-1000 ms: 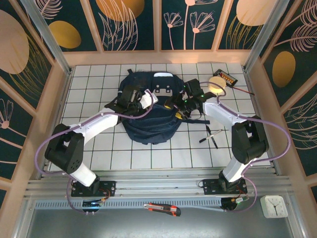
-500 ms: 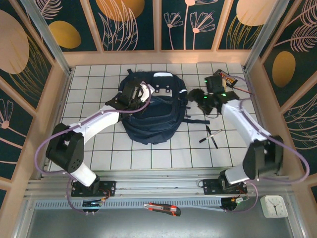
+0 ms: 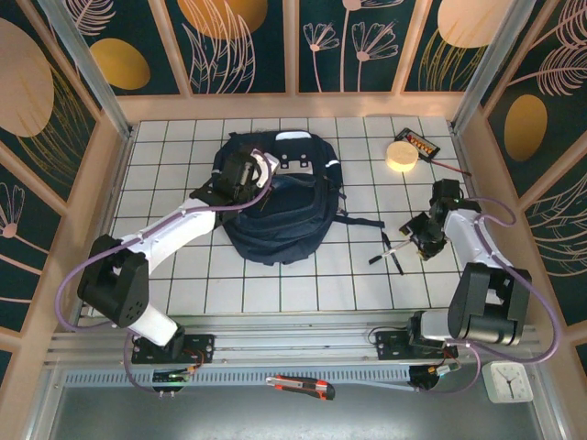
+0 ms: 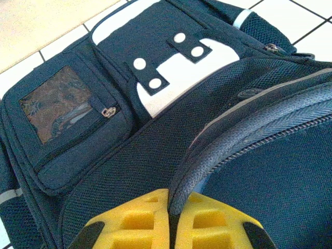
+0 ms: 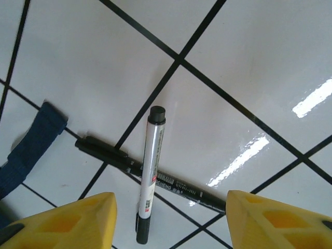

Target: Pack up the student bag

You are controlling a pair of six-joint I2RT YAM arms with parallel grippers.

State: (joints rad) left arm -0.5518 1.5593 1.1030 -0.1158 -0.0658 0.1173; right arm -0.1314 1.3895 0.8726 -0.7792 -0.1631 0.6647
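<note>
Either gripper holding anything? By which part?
Yes: left gripper is shut on the student bag, pinching the padded rim beside its zipper; right gripper is open above two pens, holding nothing.

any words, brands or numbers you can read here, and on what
No text reads clearly.
White print on the thin black pen: too blurred to read.
Dark print on the silver pen with a black cap: too small.
The small oval badge on the navy-blue fabric backpack: unreadable.
</note>
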